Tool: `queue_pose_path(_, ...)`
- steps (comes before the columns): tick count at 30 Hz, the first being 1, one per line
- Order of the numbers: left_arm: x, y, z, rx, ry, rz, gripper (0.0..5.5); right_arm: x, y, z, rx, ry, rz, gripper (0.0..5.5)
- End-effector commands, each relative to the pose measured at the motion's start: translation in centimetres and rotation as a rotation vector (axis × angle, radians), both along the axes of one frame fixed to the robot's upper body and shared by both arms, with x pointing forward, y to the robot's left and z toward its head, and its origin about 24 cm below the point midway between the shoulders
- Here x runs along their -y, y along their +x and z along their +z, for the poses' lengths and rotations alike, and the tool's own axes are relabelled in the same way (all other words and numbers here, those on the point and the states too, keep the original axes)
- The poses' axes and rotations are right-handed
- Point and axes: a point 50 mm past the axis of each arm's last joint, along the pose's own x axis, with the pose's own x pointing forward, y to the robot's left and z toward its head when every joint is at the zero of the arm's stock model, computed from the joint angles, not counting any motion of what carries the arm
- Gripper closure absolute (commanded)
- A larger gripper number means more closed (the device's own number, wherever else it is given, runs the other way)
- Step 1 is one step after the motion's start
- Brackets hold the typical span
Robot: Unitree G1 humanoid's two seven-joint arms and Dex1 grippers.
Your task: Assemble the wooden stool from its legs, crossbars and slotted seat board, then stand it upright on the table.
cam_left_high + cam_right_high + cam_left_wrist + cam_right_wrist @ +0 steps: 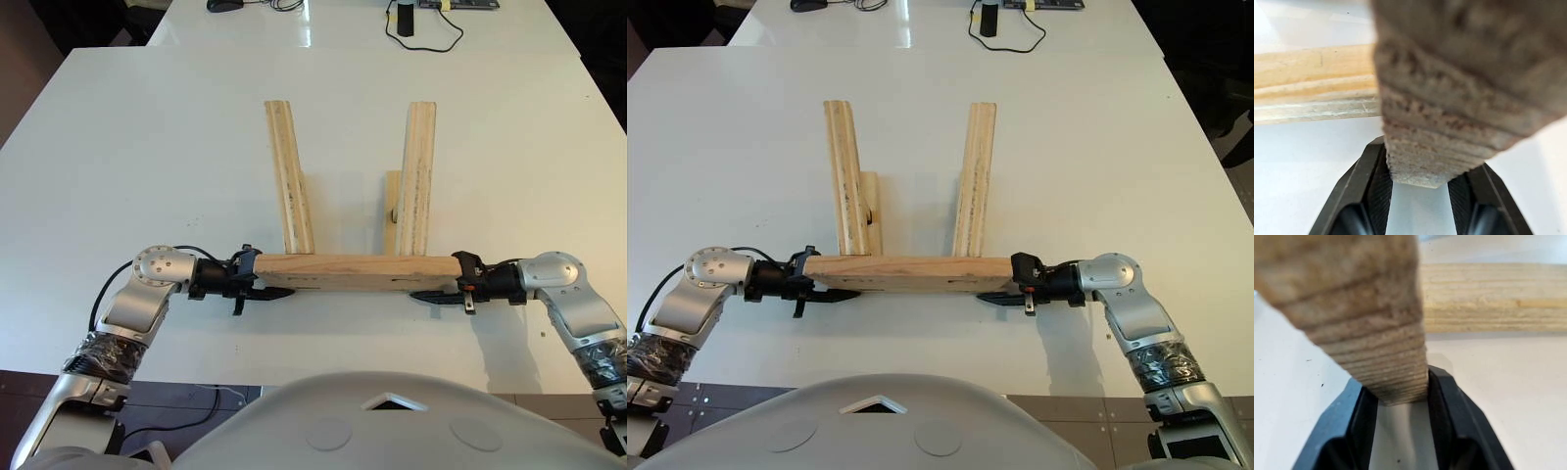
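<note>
The wooden seat board (358, 271) stands on edge across the near part of the table, with two wooden legs (290, 178) (417, 176) running away from it toward the far side. A lower leg shows under each of these two. My left gripper (263, 286) is shut on the board's left end (1449, 98), and my right gripper (433, 293) is shut on its right end (1352, 308). In both wrist views the dark fingers (1374, 191) (1449, 426) press the board's end grain from both sides.
The white table (118, 166) has wide bare room on both sides of the stool. At the far edge lie a dark mouse (224, 6), a black cable (421, 39) and a small dark device (403, 20).
</note>
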Motion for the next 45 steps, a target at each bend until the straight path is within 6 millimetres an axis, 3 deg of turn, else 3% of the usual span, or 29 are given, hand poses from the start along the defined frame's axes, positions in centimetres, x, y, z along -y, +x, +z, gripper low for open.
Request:
queue_pose_path(1, 0.4, -0.3, 0.8, -0.037, -0.054, -0.010, 4.07, -0.1, -1.4, 0.5, -0.085, 0.025, 0.002, 4.12)
queue_pose_path(4, 0.9, -0.9, 2.5, -0.054, -0.110, -0.042, 4.07, -0.3, -2.7, 2.0, -0.128, 0.091, -0.018, 4.12)
queue_pose_path(9, 1.4, -2.2, 7.1, -0.130, -0.273, -0.071, 4.07, -0.9, -4.7, 6.8, -0.199, 0.294, -0.057, 4.12)
queue_pose_path(15, 2.6, -2.6, 12.6, -0.181, -0.541, -0.102, 4.07, -1.7, -4.6, 13.5, -0.153, 0.619, -0.108, 4.12)
queue_pose_path(19, 3.1, -2.1, 15.0, -0.191, -0.684, -0.090, 4.07, -2.5, -3.9, 16.0, -0.130, 0.813, -0.141, 4.12)
queue_pose_path(23, 3.1, 0.0, 16.7, -0.208, -0.837, 0.016, 4.07, -3.1, -3.3, 16.6, -0.130, 0.946, -0.204, 4.12)
queue_pose_path(27, 4.1, 1.8, 17.2, -0.215, -0.859, 0.122, 4.07, -4.0, -2.7, 17.0, -0.124, 1.016, -0.252, 4.12)
queue_pose_path(37, 5.1, 6.0, 18.1, -0.254, -0.882, 0.433, 4.05, -5.4, -0.6, 15.8, -0.087, 0.978, -0.491, 4.10)
queue_pose_path(41, 5.4, 6.7, 18.0, -0.253, -0.895, 0.546, 4.03, -5.5, 0.5, 15.3, -0.076, 0.930, -0.618, 4.05)
queue_pose_path(45, 6.0, 8.2, 16.3, -0.217, -0.746, 0.787, 3.95, -6.0, 1.5, 14.7, -0.107, 0.876, -0.743, 4.03)
